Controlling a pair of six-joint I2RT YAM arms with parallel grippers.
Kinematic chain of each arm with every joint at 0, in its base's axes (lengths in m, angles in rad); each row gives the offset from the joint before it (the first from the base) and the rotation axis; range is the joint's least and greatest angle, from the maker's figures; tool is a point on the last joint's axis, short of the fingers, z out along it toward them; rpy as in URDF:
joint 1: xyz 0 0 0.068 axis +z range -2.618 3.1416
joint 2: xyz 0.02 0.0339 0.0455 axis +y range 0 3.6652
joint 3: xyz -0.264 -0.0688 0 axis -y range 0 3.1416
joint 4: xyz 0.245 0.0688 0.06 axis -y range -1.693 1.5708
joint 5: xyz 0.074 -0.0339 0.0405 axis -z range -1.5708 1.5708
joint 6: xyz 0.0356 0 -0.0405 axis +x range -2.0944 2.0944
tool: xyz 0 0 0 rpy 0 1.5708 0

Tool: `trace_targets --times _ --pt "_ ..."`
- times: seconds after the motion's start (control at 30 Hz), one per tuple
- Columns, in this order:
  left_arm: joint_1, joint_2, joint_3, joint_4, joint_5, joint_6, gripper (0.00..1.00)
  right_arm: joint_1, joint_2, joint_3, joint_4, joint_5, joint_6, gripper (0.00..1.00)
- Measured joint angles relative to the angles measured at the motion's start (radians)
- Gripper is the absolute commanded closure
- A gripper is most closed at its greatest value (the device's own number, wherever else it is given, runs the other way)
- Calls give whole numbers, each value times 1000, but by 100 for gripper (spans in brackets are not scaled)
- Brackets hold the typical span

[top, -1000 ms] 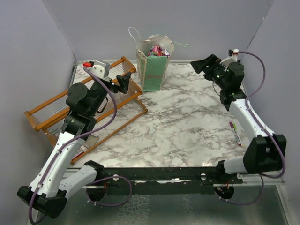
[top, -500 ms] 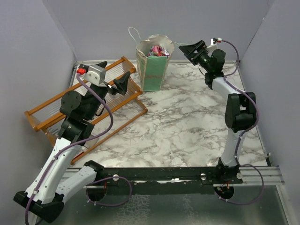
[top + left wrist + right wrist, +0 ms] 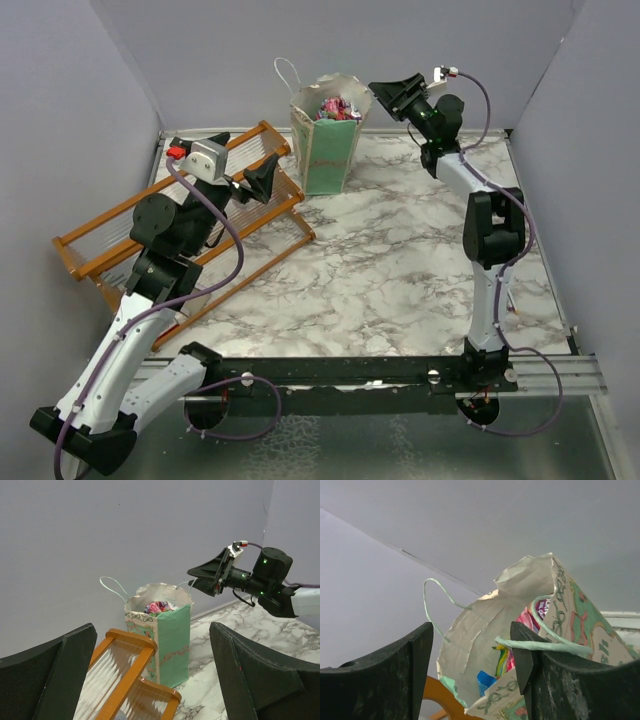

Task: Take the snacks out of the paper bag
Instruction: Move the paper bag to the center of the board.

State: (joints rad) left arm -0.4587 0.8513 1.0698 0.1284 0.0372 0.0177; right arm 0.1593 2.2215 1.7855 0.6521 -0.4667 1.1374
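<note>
The mint-green paper bag (image 3: 326, 152) stands upright at the back of the marble table, its cream inside (image 3: 470, 625) showing. The snacks (image 3: 335, 106) are heaped in its mouth as bright pink, purple and blue packets (image 3: 159, 606) (image 3: 544, 616). My right gripper (image 3: 383, 98) hovers at the bag's right rim, level with the opening. Its jaws are open with part of a string handle between them (image 3: 471, 630). The string handle (image 3: 545, 646) lies across its right finger. My left gripper (image 3: 245, 165) is open over the rack, left of the bag and apart from it (image 3: 152, 647).
An orange wooden rack (image 3: 180, 222) (image 3: 125, 665) lies tilted on the left, reaching close to the bag's base. Grey walls close in the back and both sides. The bag's other handle (image 3: 285, 75) loops up behind it. My right arm (image 3: 487, 235) stretches along the right side.
My right arm has swung from the back right corner over to the bag's rim, and its jaws have narrowed a little. The left gripper shifted slightly over the rack, then stayed still.
</note>
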Motion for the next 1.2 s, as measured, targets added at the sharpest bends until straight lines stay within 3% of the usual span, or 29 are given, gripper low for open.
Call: trace_targets --times 0.13,0.6,0.8,1.2 --pt "0 1 -3 6 0 0 1 14 19 44 -1 20 10 43" --pt "0 6 -21 21 0 0 1 28 48 74 6 44 19 98" --pt "0 12 -30 27 0 0 1 27 -18 -69 14 59 -13 99" --pt "0 12 -40 47 -1 -5 1 -59 -422 -544 -11 66 -90 99"
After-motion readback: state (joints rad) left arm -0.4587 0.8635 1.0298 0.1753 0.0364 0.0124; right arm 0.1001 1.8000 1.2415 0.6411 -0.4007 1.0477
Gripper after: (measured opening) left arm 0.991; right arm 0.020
